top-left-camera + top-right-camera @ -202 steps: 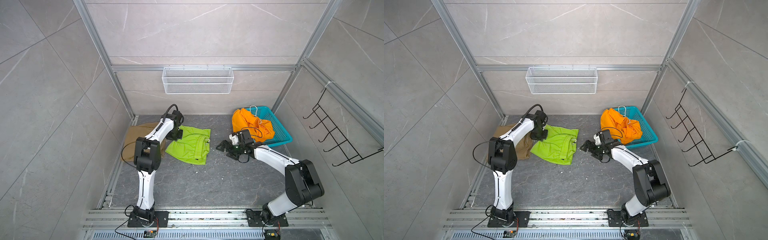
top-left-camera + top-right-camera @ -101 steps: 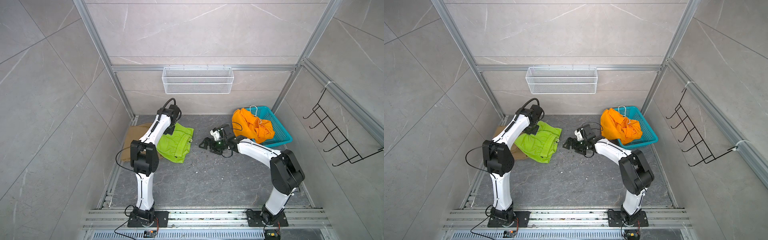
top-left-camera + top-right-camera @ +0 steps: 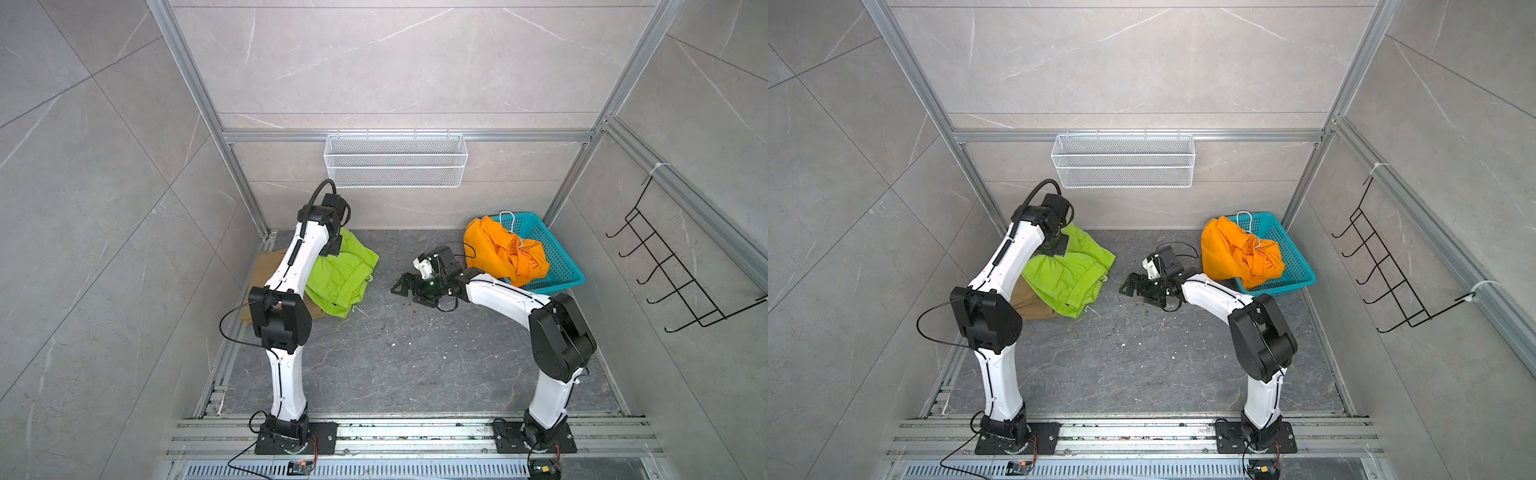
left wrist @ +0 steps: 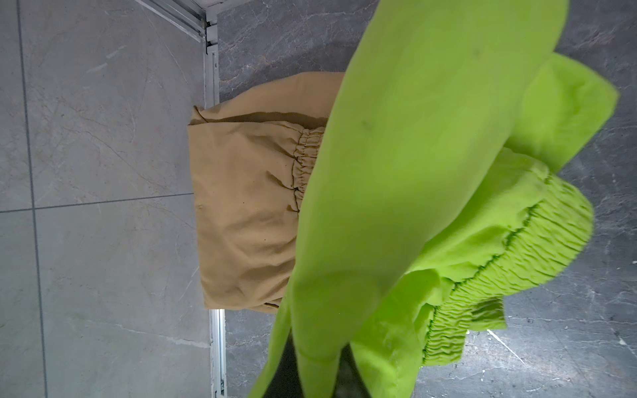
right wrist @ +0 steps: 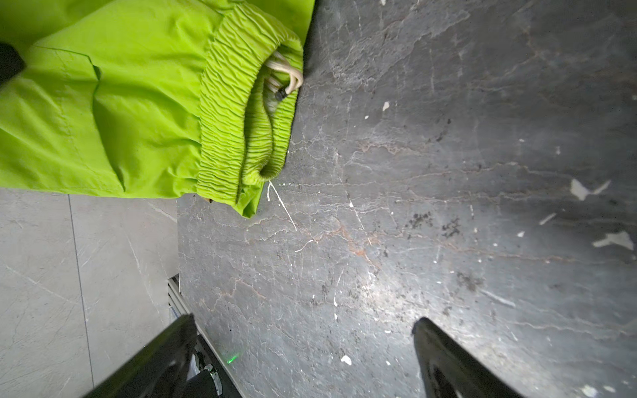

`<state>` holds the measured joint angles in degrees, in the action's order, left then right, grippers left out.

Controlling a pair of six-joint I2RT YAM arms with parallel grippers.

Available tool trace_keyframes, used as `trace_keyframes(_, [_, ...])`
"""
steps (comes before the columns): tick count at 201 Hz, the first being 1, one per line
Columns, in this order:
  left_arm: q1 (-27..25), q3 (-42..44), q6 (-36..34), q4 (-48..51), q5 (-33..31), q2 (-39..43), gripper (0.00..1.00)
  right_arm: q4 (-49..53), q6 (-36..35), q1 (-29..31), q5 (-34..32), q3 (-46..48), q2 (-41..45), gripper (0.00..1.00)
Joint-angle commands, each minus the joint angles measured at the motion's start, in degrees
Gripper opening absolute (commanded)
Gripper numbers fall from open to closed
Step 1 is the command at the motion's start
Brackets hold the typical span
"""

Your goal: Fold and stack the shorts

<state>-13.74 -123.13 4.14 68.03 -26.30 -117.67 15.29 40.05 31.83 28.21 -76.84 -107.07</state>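
Grey marbled tabletop (image 3: 395, 357) carries the lime green shorts (image 3: 345, 276) at far left, draped partly over the folded khaki shorts (image 4: 241, 206), with the left claw (image 3: 333, 248) clamped on their far edge. The right claw (image 5: 303, 318) hangs with fingers apart just right of them. The orange shorts (image 3: 498, 253) spill from the teal basket (image 3: 559, 266) at far right.

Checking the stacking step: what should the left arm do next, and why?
Probably carry the green shorts squarely over the tan shorts, then lower: the left gripper is shut on a raised edge, and green covers tan only partly.
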Motion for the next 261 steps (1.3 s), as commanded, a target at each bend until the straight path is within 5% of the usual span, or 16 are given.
trace_keyframes(1, [0.78, -3.31, 1.66, 2.48, 1.18, 4.63, 0.00, 0.77, 0.46, 0.37, 0.62, -1.66, -0.75, 1.00])
trace_keyframes(54, [4.16, -0.87, 1.27, 1.80, 4.26, 8.80, 0.00, 1.12, 0.81, 1.12, 0.91, -3.55, -1.87, 1.00])
trace_keyframes(122, [15.08, 7.24, -2.04, -3.97, 12.75, 11.74, 0.00, 1.41, 1.56, 2.95, 0.93, -5.84, -3.83, 1.00])
trace_keyframes(178, [24.15, 9.48, -2.73, -6.43, 17.10, 5.98, 0.00, 1.94, 2.11, 5.05, 1.14, -7.21, -5.80, 1.00])
trace_keyframes(261, [27.83, 6.52, -3.71, -8.62, 16.60, -4.92, 0.00, 4.39, 2.05, 6.72, 0.89, -10.46, -8.60, 1.00])
